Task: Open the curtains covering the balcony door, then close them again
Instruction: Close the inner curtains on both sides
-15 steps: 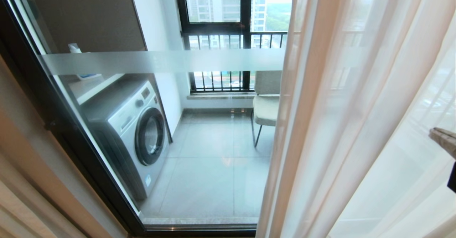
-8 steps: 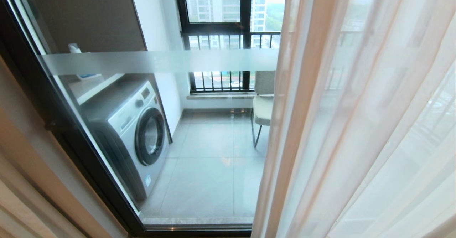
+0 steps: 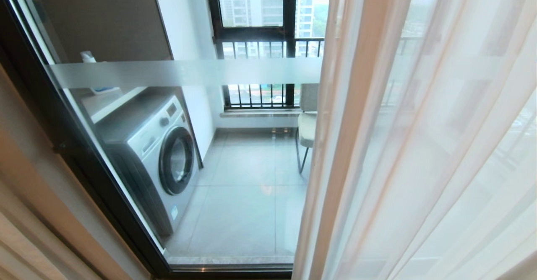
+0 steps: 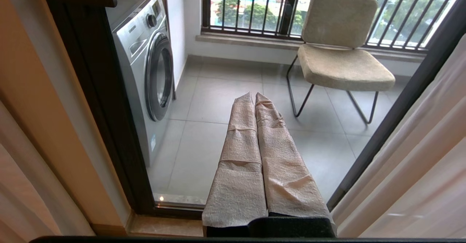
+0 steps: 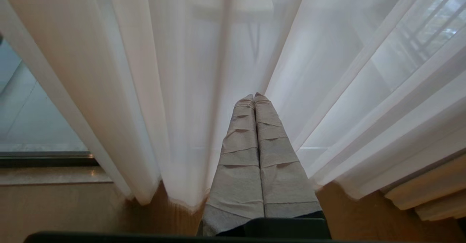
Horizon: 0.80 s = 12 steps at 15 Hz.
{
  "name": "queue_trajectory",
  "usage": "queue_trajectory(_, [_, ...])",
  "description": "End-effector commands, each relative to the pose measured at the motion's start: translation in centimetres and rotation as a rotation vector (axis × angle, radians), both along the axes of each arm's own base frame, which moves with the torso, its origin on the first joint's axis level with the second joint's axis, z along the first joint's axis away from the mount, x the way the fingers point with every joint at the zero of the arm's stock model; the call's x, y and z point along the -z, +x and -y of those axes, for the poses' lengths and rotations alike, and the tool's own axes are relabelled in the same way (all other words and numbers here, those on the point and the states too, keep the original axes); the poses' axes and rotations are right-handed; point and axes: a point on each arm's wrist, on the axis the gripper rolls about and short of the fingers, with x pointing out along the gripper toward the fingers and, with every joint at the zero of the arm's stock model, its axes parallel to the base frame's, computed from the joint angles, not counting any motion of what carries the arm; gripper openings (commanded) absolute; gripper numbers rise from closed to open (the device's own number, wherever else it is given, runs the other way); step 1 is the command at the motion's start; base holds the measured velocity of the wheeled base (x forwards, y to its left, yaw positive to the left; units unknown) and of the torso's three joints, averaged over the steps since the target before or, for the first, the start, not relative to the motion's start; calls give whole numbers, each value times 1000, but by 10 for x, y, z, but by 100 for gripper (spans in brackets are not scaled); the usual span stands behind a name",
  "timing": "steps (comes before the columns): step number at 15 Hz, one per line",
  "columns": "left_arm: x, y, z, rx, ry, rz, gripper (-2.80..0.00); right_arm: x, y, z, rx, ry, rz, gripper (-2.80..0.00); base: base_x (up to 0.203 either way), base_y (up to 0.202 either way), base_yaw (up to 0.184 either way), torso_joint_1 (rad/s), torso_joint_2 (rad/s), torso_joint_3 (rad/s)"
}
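While I watch from the head camera, the balcony door (image 3: 138, 162) fills the left and middle with its glass bare, and the curtains' white sheers (image 3: 419, 146) hang over its right side, their edge just past the chair (image 3: 308, 125) out on the balcony tiles. Beyond the glass a washing machine (image 3: 159, 154) stands against the left wall. My right gripper (image 5: 255, 96) points into the sheers' folds with jaws pressed together on nothing, and my left gripper (image 4: 254, 94) faces the bare glass, likewise closed and empty.

Head looks down at balcony door (image 3: 126, 154); wrists low, left facing glass, right facing curtains (image 5: 164, 72).
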Motion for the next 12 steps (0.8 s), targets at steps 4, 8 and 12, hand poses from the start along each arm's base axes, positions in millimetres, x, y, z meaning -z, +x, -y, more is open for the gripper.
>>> queue_trajectory(4, [0,0,0,0,-1,2,-280,17,-21,-1,-106,51,58,-280,0,0,0,0,0,0])
queue_trajectory(8, [0,0,0,-2,-1,0,-280,23,-34,-2,-116,78,169,-280,0,0,0,0,0,0])
queue_trajectory(12, [0,0,0,0,-1,1,-280,23,-34,-2,-113,104,175,-280,0,0,0,0,0,0])
